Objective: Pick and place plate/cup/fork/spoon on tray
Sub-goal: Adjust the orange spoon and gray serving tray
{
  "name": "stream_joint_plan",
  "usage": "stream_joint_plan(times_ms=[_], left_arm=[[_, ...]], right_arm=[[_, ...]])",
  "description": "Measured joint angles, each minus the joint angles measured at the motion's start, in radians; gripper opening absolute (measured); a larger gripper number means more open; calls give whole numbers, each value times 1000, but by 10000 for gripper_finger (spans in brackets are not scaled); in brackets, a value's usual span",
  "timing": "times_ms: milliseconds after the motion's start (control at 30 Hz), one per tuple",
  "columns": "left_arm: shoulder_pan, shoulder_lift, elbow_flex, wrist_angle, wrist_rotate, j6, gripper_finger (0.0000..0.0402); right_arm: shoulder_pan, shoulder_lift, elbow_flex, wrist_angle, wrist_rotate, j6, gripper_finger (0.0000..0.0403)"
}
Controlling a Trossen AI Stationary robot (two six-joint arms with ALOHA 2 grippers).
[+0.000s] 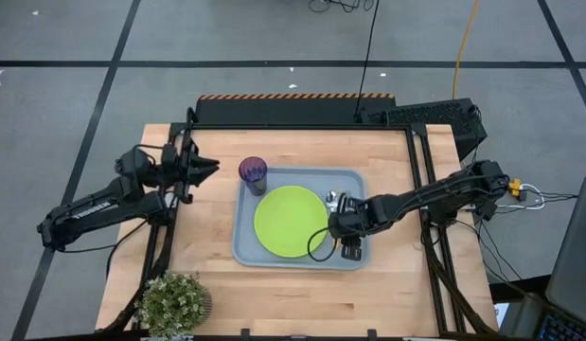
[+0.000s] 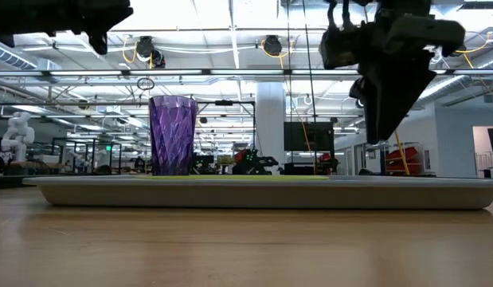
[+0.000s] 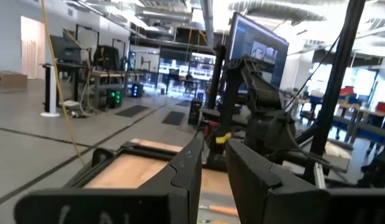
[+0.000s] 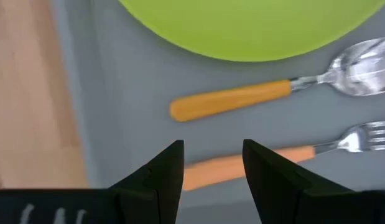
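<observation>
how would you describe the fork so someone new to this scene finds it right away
Start at the grey-blue tray in the middle of the wooden table, then go to the strip beside the lime-green plate. Two orange-handled utensils lie there; the fork is the one farther from the plate, under the right gripper, with tines, unlike the oval-bowled spoon.

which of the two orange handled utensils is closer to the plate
The spoon: its oval bowl lies beside the plate. The fork, with tines, lies farther out.
</observation>
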Motion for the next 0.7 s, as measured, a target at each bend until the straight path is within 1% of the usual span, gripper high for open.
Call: stream_joint_plan(times_ms=[200,467,600,700], left_arm=[[0,0,0,-44,14,36,76],[0,0,0,-126,27,147,76],[0,0,0,-121,23,209,76],[0,0,0,-118,23,254,76]], right_arm=[[-63,0,0,-6,0,-67,155],[-127,0,0,-2,-2,-176,155],[-154,0,0,27,-4,-228,155],[-165,0,0,25,-29,-252,155]])
